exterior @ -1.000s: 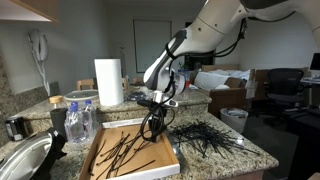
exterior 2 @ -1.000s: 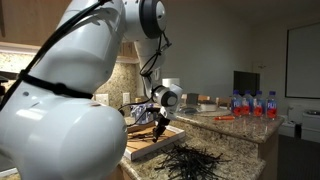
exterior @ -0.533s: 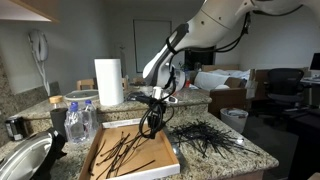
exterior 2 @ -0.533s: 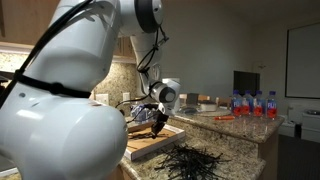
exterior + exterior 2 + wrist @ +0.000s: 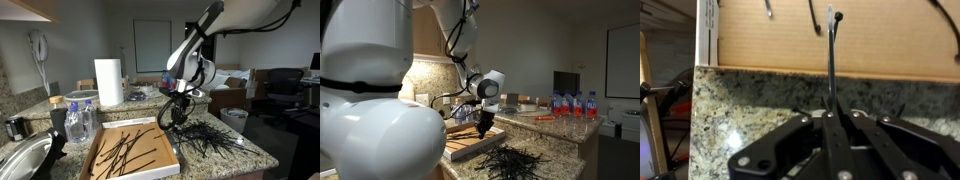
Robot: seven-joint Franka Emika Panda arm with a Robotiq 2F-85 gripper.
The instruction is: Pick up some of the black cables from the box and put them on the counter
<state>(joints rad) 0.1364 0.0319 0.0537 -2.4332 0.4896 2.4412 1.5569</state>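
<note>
Jaws clamped on a few cables (image 5: 172, 119), hanging over the table (image 5: 250, 152) just past the box (image 5: 173, 153) rim, beside the pile (image 5: 207, 138). We risk loose strands slipping out early and landing in the box.

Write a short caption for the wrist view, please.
Shut gripper holds a black cable above the granite counter, beside the box.
</note>
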